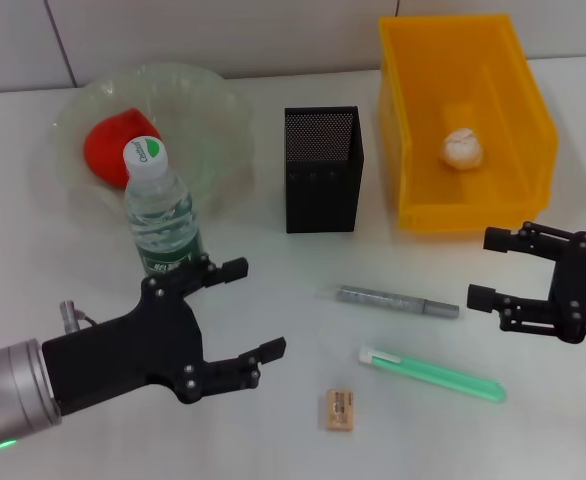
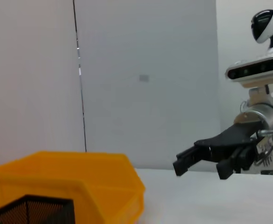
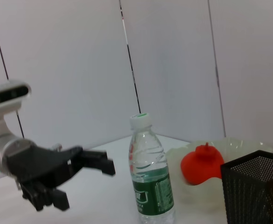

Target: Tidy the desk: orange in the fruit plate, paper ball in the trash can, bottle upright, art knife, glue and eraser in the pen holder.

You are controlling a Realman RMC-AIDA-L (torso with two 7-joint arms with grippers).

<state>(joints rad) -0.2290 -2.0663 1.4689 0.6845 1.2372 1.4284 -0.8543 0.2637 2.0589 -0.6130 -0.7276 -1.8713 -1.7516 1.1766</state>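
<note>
A red-orange orange (image 1: 119, 147) lies in the clear fruit plate (image 1: 208, 105) at the back left. In front of the plate the bottle (image 1: 160, 210) stands upright with its cap on. My left gripper (image 1: 255, 308) is open and empty, just ahead of and to the right of the bottle, not touching it. The paper ball (image 1: 463, 148) rests inside the yellow trash can (image 1: 413, 130). On the table lie the silver art knife (image 1: 398, 301), the green glue (image 1: 433, 373) and the eraser (image 1: 339, 410). My right gripper (image 1: 483, 268) is open and empty, to the right of the knife.
The black mesh pen holder (image 1: 321, 170) stands between the plate and the trash can. The left wrist view shows the trash can (image 2: 80, 182), the pen holder (image 2: 34, 210) and the right arm's fingers (image 2: 192, 156). The right wrist view shows the bottle (image 3: 150, 177) and orange (image 3: 202, 163).
</note>
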